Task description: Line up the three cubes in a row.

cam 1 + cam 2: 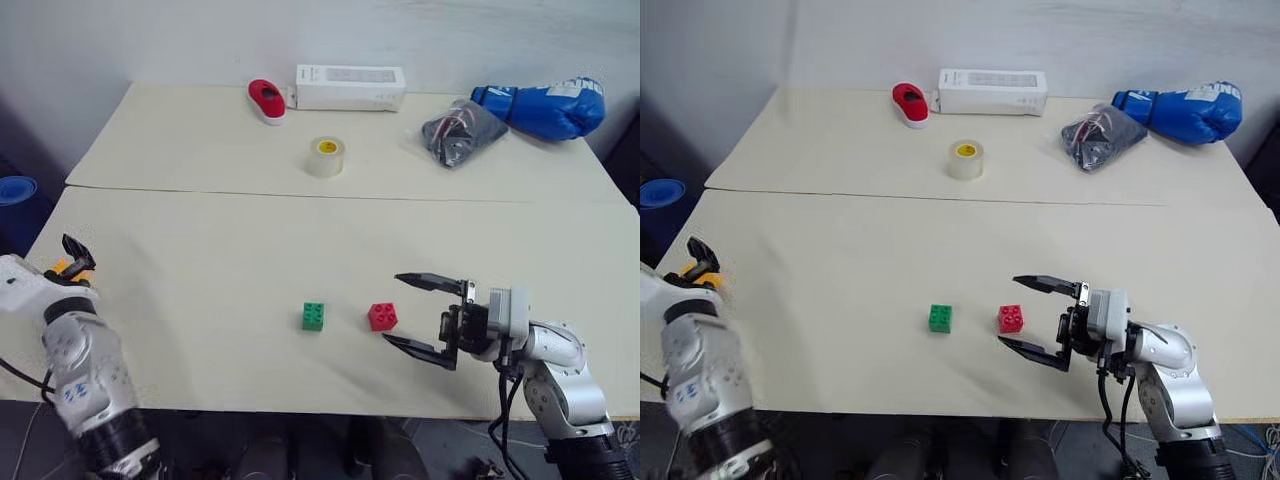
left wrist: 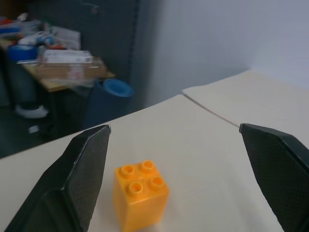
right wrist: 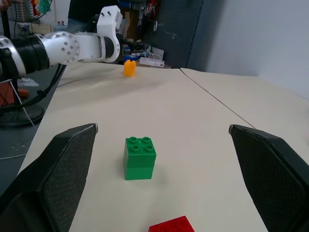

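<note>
Right pincer [image 1: 424,322] level, jaws wide, beside red cube [image 1: 382,316].

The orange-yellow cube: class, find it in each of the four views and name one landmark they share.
Left eye view: orange-yellow cube at the table's left edge, by the left gripper.
Right eye view: same edge.
Left wrist view: low between the fingers.
Right wrist view: far behind the green cube.
Shared landmark: the table seam.

Soft even light, faint shadows, slightly blurry

Silver-grey arms, black-fingered right pincer [image 1: 412,314]
</note>
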